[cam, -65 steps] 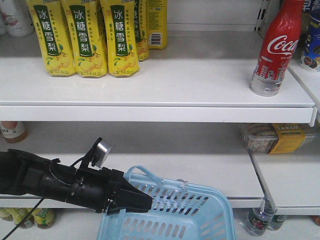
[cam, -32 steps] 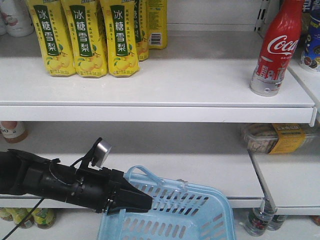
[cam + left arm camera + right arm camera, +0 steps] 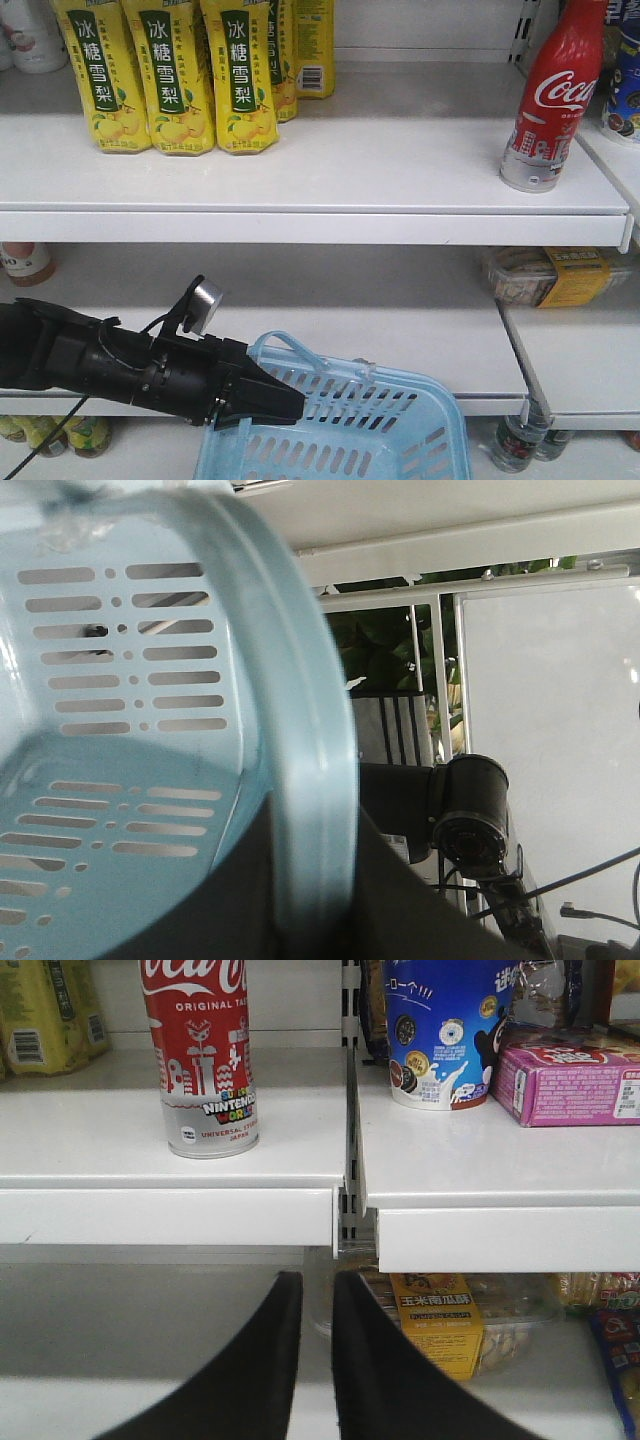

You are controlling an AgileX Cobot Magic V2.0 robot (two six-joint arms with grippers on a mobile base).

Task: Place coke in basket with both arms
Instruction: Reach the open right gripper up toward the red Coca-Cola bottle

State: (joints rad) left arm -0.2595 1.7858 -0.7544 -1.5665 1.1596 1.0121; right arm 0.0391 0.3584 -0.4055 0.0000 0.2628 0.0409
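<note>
The coke (image 3: 548, 100) stands upright at the right end of the upper white shelf; the right wrist view shows the coke (image 3: 208, 1060) up and to the left of my right gripper (image 3: 317, 1282). That gripper hangs below the shelf edge, its black fingers open a little with nothing between them. The light blue basket (image 3: 400, 440) sits low in the front view. My left gripper (image 3: 298, 405) is shut on its near rim. In the left wrist view the basket rim (image 3: 310, 730) runs between the dark fingers of the left gripper (image 3: 315, 880).
Yellow pear-drink cartons (image 3: 165, 75) fill the upper shelf's left. A blue snack cup (image 3: 445, 1030) and a pink box (image 3: 570, 1080) stand on the neighbouring shelf to the right of the coke. A clear food tray with a yellow label (image 3: 555, 275) lies on the lower shelf.
</note>
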